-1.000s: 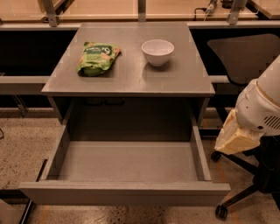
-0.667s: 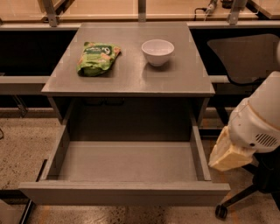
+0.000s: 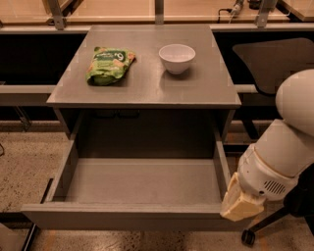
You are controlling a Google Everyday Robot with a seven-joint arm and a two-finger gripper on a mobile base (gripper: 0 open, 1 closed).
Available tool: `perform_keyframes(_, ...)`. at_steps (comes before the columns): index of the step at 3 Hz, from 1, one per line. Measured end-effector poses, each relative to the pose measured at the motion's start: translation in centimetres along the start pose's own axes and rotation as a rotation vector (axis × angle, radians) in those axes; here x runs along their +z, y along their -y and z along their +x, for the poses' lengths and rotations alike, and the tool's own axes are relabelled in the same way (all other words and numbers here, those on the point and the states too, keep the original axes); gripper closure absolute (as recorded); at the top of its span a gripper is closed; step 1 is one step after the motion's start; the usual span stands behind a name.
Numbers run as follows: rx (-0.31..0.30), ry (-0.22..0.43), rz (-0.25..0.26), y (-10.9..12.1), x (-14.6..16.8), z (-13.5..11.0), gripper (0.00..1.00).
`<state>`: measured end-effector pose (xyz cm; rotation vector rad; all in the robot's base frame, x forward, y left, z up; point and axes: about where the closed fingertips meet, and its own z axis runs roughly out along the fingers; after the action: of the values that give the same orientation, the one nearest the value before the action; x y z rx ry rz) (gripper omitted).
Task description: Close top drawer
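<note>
End effector [image 3: 240, 204] beside top drawer [image 3: 122, 216] front

From where I stand, the gripper [image 3: 240, 205] sits at the lower right of the frame, covering the right front corner of the top drawer [image 3: 122, 218], so I cannot tell whether the two touch. The white arm [image 3: 289, 147] above it runs off the right edge and hides much of the office chair [image 3: 272, 58] behind it. The print on the green snack bag [image 3: 109, 64] is too small to read. Under the cabinet top [image 3: 147, 86] the recess is dark, and two shapes in there are unclear. Along the top edge the metal posts [image 3: 55, 12] are cut off.
</note>
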<state>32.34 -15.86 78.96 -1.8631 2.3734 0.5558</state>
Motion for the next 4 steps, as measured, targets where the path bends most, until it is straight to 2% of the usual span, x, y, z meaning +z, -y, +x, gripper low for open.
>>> perform_keyframes(2, 0.01, -0.024, -0.071, 0.7, 8.1, 0.8, 1.0)
perform_keyframes(3, 0.031, -0.031, -0.089, 1.2, 11.3, 1.7, 1.0)
perform_keyframes(4, 0.033, -0.029, -0.089, 1.3, 11.7, 1.8, 1.0)
